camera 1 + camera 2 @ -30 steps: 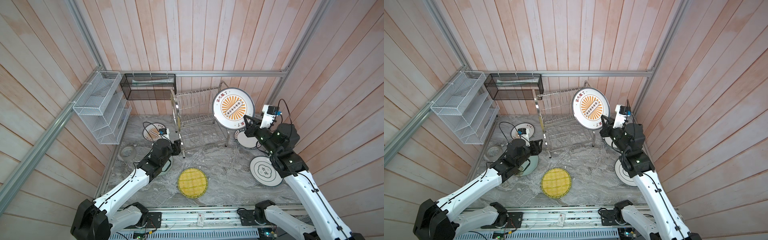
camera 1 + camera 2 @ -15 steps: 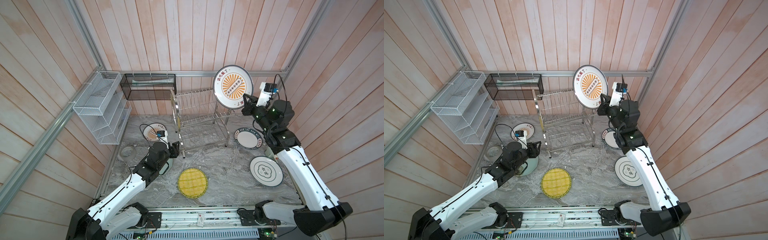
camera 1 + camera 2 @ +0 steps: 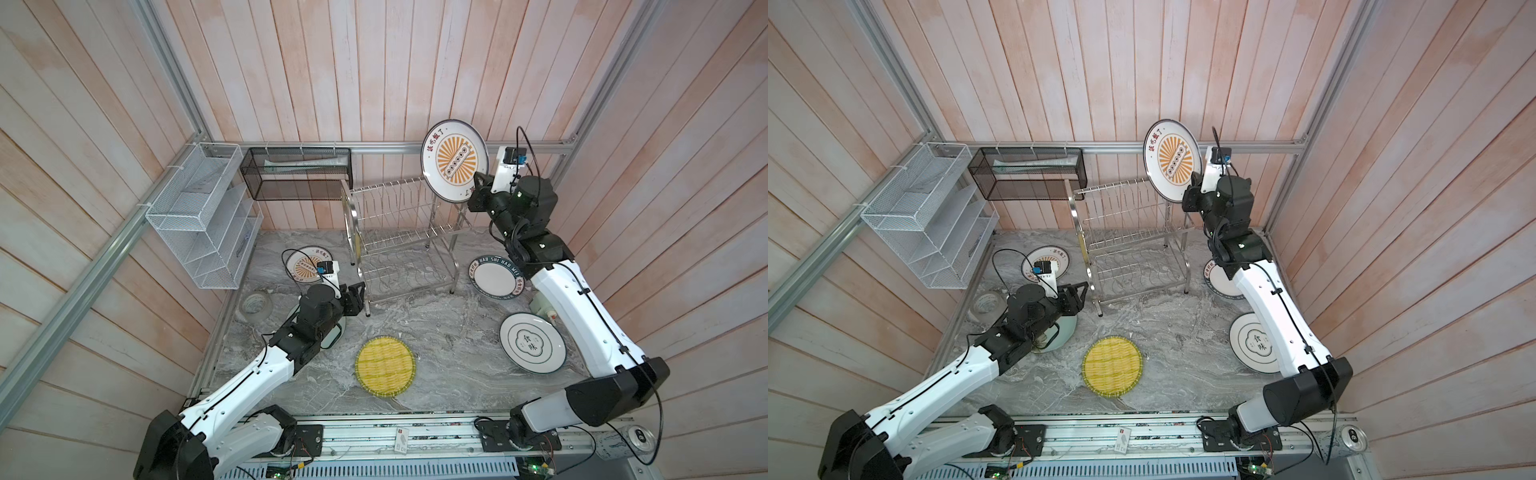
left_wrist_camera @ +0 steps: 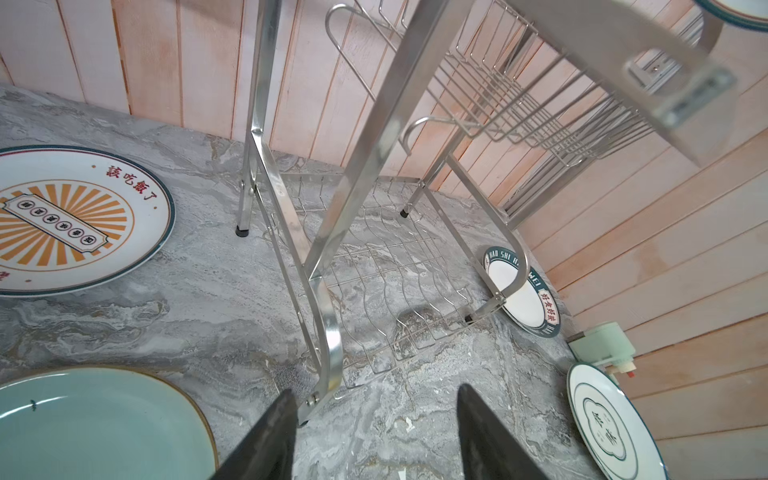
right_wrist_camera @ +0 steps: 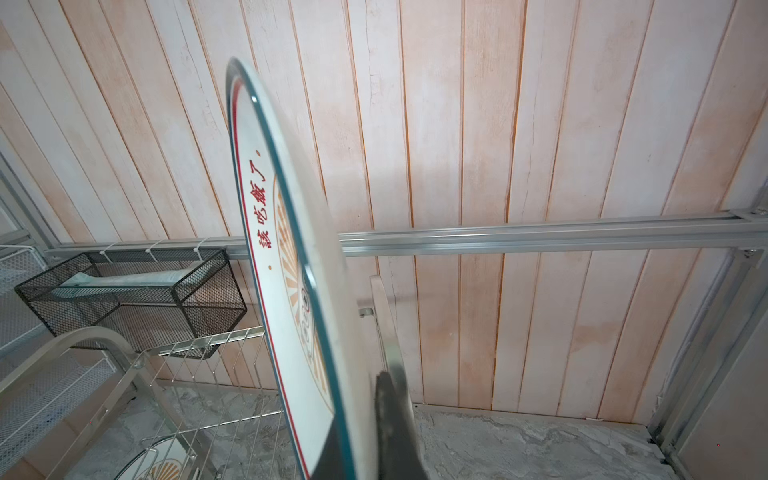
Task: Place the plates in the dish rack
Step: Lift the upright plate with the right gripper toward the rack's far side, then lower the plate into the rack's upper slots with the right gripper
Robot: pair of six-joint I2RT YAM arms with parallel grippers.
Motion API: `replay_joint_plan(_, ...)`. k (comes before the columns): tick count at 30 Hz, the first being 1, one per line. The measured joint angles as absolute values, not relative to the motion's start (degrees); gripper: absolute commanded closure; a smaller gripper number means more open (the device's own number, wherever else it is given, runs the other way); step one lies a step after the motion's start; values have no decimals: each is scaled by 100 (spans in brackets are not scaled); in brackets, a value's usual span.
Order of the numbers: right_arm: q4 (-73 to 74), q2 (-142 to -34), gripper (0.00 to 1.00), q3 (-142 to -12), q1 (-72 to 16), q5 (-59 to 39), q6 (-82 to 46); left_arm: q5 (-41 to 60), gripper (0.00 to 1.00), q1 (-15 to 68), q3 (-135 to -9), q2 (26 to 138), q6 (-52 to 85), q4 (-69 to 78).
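My right gripper (image 3: 478, 189) (image 5: 357, 411) is shut on the lower rim of a white plate with an orange sunburst (image 3: 455, 160) (image 3: 1173, 160) (image 5: 291, 291). It holds the plate on edge, high above the right end of the dish rack (image 3: 399, 237) (image 4: 374, 124), whose tiers hold nothing. My left gripper (image 3: 357, 291) (image 4: 376, 395) is open and empty, well above the table by the rack's front left side. Flat on the table lie a second sunburst plate (image 3: 305, 264), a pale green plate (image 4: 95, 424), a yellow woven plate (image 3: 385, 365), a lettered-rim plate (image 3: 494, 276) and a cloud-outline plate (image 3: 532, 343).
A white mesh organizer (image 3: 203, 224) and a black mesh basket (image 3: 297, 174) hang on the back left wall. A grey tape roll (image 3: 255, 305) lies at the left table edge. A small pale green box (image 4: 602, 345) sits against the right wall.
My right arm has lifted the sunburst plate from beside the rack's right end to above its top tier. My left arm has barely moved.
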State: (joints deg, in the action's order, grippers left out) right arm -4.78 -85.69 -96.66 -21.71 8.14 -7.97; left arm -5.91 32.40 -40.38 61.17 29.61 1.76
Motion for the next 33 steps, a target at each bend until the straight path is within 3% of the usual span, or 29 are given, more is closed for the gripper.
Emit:
replay_joint_plan(17,-668,-9251,100,-10167,-2998,3026,-290,-486,38,3312,-4038,6149,3140,296)
replay_joint_plan(33,-1015,-9620,100,-10442,-3439,4198,-10,-491,38,3312,-4036,6090,3260,281)
